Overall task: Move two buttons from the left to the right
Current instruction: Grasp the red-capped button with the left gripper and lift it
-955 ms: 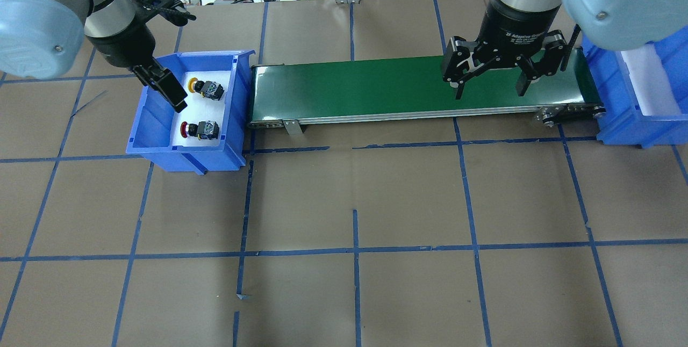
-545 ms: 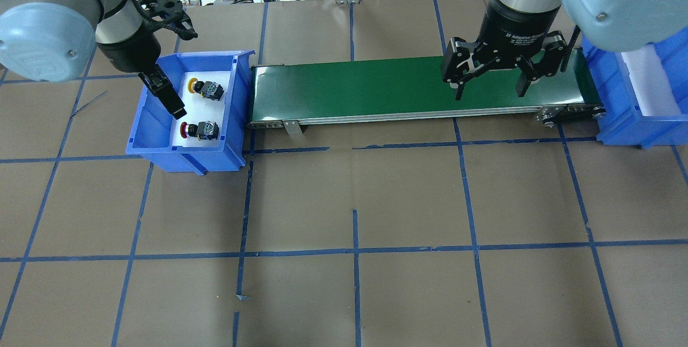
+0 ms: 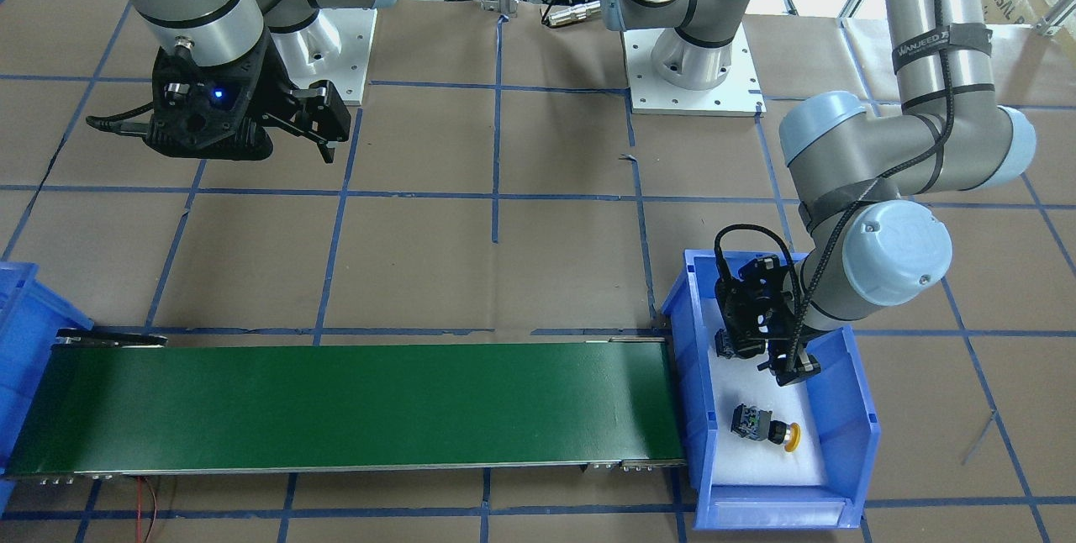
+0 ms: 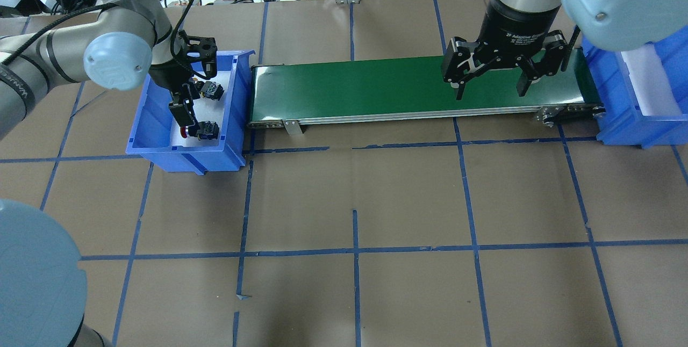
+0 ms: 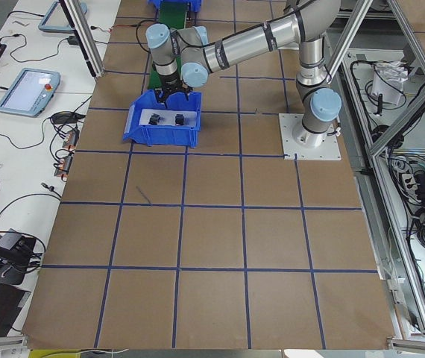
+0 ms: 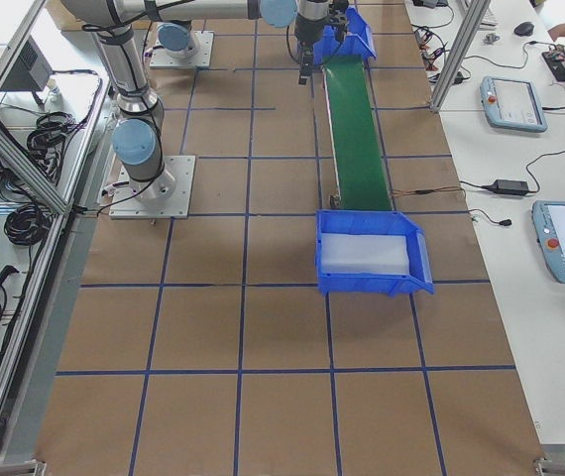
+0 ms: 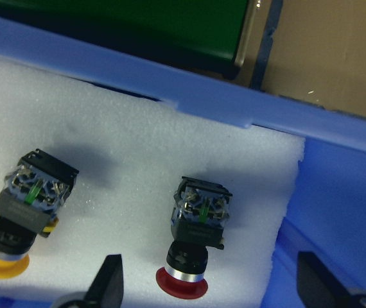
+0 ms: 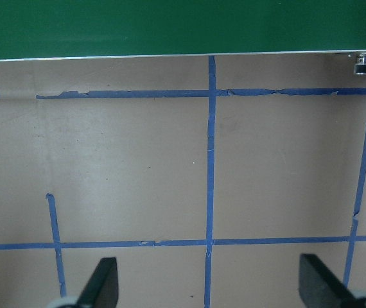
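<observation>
Now lower in bin [image 4: 144, 133], left fingers [image 7: 110, 277] spread over red button [image 7: 198, 226], right fingers [image 8: 103, 280] open.

A robotics lab or automation test cell: 2 arm bases [image 3: 693, 64] bolted onto a tabletop [image 4: 408, 202] papered brown and gridded with blue tape, a green conveyor belt [image 4: 403, 89] with a blue bin [image 4: 161, 145] at each end, aluminium frame posts [image 5: 82, 33], teach pendants [image 6: 511, 103] and loose cables [image 5: 19, 216] beside the tabletop's edges.
</observation>
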Robot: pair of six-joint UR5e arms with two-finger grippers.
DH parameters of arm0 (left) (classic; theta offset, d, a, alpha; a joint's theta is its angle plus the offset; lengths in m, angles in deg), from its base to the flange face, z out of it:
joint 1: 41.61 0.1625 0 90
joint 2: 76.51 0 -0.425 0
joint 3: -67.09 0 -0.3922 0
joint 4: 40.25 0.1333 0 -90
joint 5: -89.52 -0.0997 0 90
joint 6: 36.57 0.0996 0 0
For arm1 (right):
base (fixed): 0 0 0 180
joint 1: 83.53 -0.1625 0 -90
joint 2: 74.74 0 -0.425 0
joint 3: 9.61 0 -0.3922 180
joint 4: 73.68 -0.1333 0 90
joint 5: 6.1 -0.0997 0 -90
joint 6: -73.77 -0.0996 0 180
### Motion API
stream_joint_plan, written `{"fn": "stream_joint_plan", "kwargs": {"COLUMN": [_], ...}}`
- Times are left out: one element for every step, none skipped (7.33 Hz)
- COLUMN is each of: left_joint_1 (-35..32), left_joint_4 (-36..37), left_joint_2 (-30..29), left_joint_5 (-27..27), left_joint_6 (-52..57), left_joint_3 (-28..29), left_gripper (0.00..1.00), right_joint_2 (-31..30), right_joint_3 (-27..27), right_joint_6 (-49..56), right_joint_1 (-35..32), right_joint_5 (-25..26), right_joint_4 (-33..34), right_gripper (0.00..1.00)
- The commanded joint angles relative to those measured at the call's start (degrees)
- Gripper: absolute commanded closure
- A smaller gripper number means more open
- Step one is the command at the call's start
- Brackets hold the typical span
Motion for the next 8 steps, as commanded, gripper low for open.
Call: {"fn": "stream_joint_plan", "kwargs": {"left_joint_1": [-0.12,0.05,0.05,0.05,0.05,0.05,-0.03,-0.03], "left_joint_4": [2.2,2.54,3.07,3.16,3.6,3.6,3.51,3.51], "left_joint_2": [-2.88,-2.88,-3.06,-3.15,-3.32,-3.32,-3.24,-3.24], "left_joint_5": [-0.07,-0.07,0.02,0.02,0.11,0.02,-0.07,-0.07], "left_joint_6": [2.15,3.1,3.11,2.77,3.2,3.03,2.85,2.76], "left_joint_3": [-1.31,-2.27,-3.07,-3.16,-3.16,-3.07,-2.99,-2.12], "left_gripper": [0.03,0.03,0.01,0.01,0.23,0.52,0.72,0.85], "right_joint_2": [-0.03,-0.03,-0.03,-0.03,-0.03,-0.03,-0.11,0.06], "right_joint_3": [0.0,0.0,0.0,0.0,0.0,0.0,0.0,0.0], "right_joint_6": [0.01,0.01,0.01,0.01,0.01,0.01,0.01,0.09], "right_joint_1": [0.07,0.07,0.07,0.07,0.07,0.07,0.07,0.07], "right_joint_5": [0.18,0.09,0.18,0.26,0.35,0.27,0.18,0.44], "right_joint_4": [0.0,0.0,0.0,0.0,0.0,0.0,0.0,0.0], "right_gripper": [0.0,0.0,0.0,0.0,0.0,0.0,0.0,0.0]}}
